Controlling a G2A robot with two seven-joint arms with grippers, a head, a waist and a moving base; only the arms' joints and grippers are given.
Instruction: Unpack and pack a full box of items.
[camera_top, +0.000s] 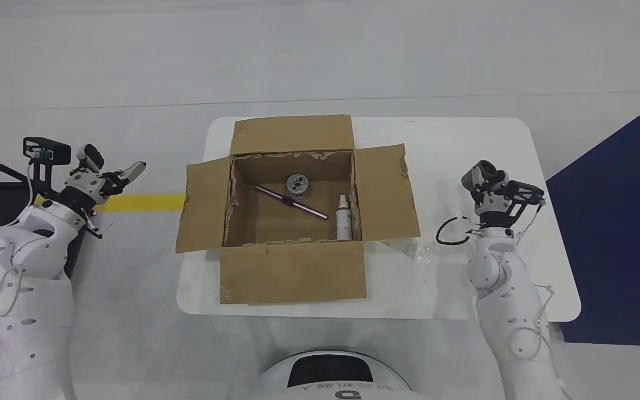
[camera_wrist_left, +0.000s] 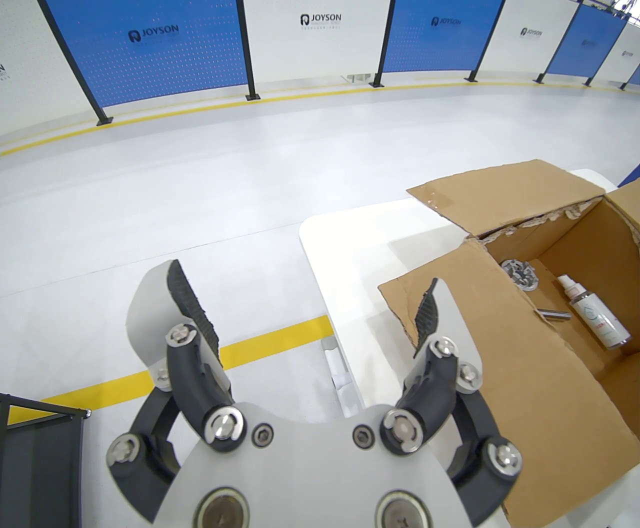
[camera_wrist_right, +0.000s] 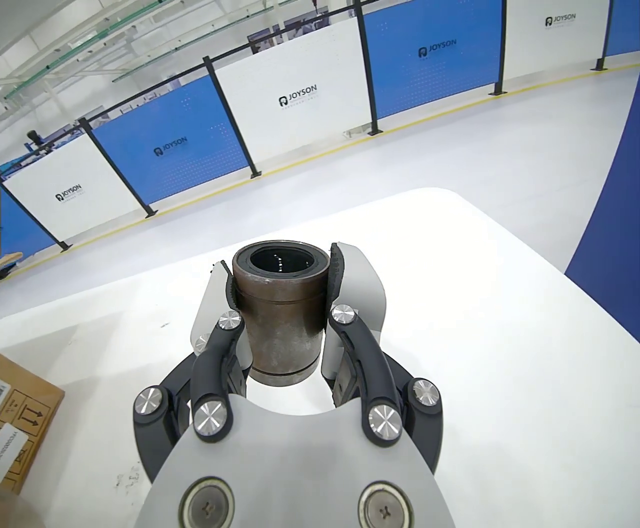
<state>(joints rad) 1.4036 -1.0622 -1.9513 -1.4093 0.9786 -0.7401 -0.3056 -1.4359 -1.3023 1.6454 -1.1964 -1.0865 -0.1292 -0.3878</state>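
a white counter (camera_top: 470, 150) with round corners holds one brown cardboard box (camera_top: 290, 270). the box sits toward the left side, its four flaps spread open.

There is one cardboard box (camera_top: 290, 270) with four flaps, on one white table (camera_top: 480, 150). Three items lie inside the box: one round metal disc (camera_top: 296, 183), one thin metal rod (camera_top: 290, 201) and one white spray bottle (camera_top: 344, 216). Outside it there is one dark hollow metal sleeve (camera_wrist_right: 280, 320). That makes four loose items. There are two grippers, the left gripper (camera_wrist_left: 305, 277) and the right gripper (camera_wrist_right: 280, 260).
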